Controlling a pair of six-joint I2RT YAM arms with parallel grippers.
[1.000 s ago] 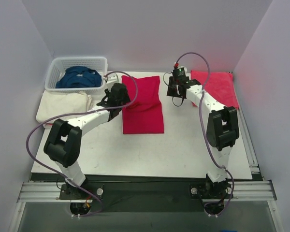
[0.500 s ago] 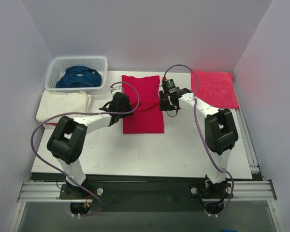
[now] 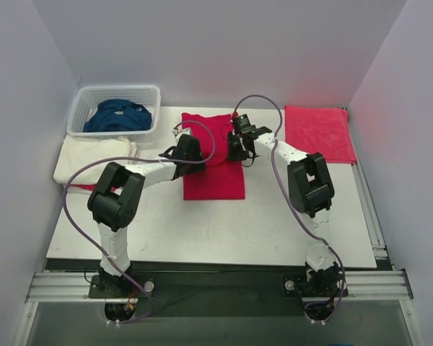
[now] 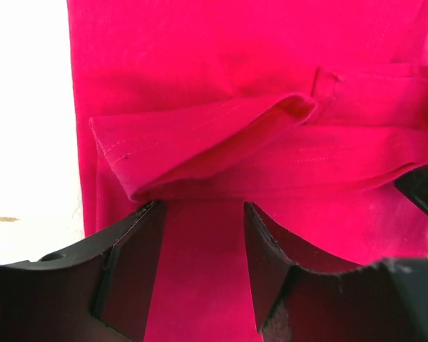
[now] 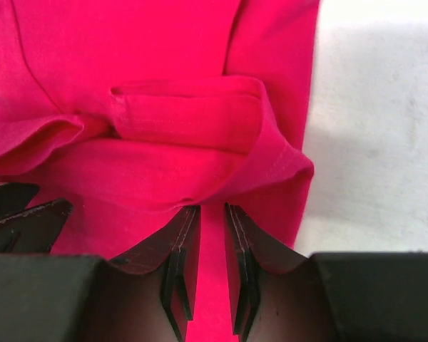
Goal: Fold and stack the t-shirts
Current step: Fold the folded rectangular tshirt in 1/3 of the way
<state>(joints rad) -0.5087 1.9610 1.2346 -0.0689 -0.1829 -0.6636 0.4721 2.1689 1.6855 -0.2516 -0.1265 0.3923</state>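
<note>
White table, crimson t-shirt, lilac walls

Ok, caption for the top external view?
Left pincer and right pincer on the red t-shirt, mid-fold; blue t-shirt in basket, cream t-shirt beside it.

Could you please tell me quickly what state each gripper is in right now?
Left gripper: open, fingers spread before a raised fold of the red t-shirt, holding nothing.
Right gripper: slightly open, fingertips at a fold of the red t-shirt.
</note>
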